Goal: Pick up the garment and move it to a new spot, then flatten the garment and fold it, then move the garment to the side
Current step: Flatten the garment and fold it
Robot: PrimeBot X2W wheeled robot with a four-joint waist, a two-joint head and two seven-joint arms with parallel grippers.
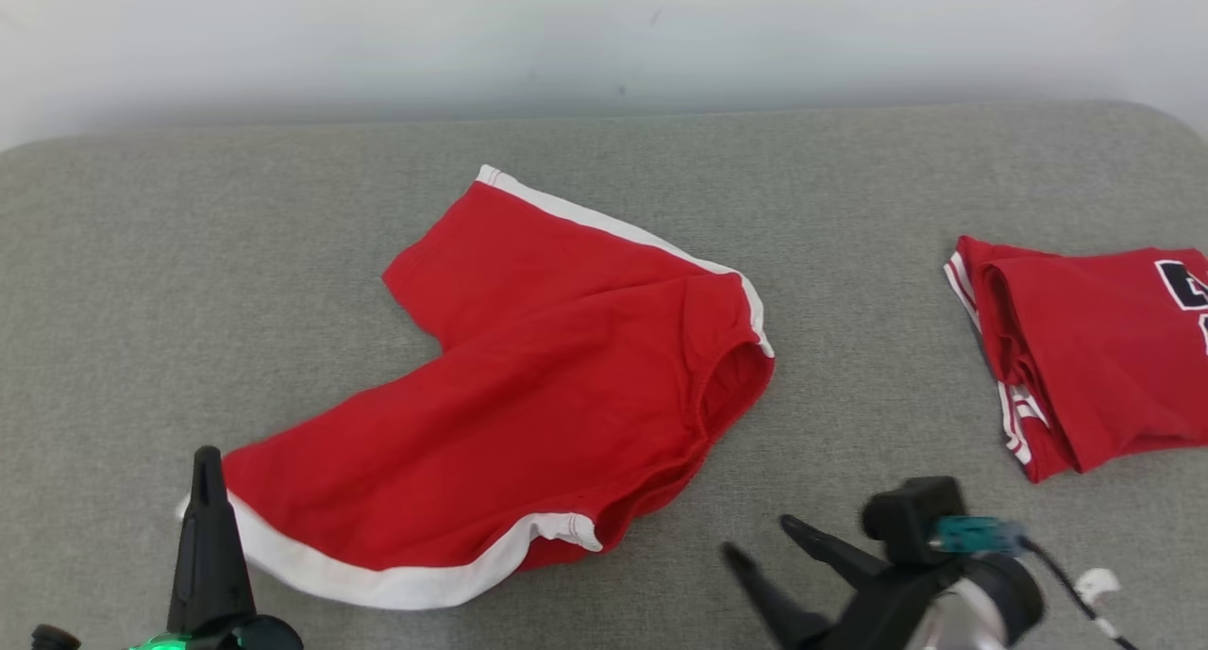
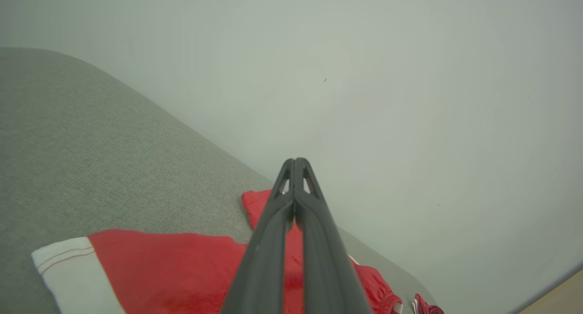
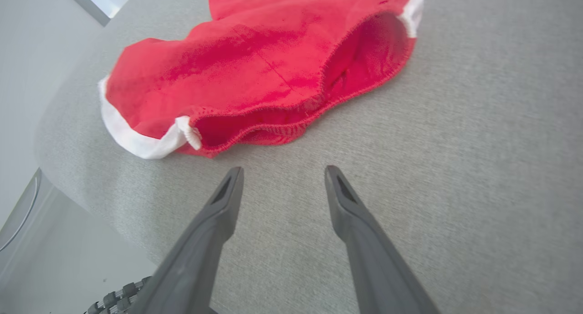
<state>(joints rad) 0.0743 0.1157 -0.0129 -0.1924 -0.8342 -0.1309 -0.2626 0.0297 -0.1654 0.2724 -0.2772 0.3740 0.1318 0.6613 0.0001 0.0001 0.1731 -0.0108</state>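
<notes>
We see red shorts lying on the grey worktop, our left claw closed by their white hem. Our right claw is spread nearby, and a folded red jersey lies far right.

Red shorts (white trim), grey surface.

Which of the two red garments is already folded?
The garment with black lettering, at the right edge, doubled into a compact stack. The white-trimmed shorts in the middle lie spread out, waistband gaping.
</notes>
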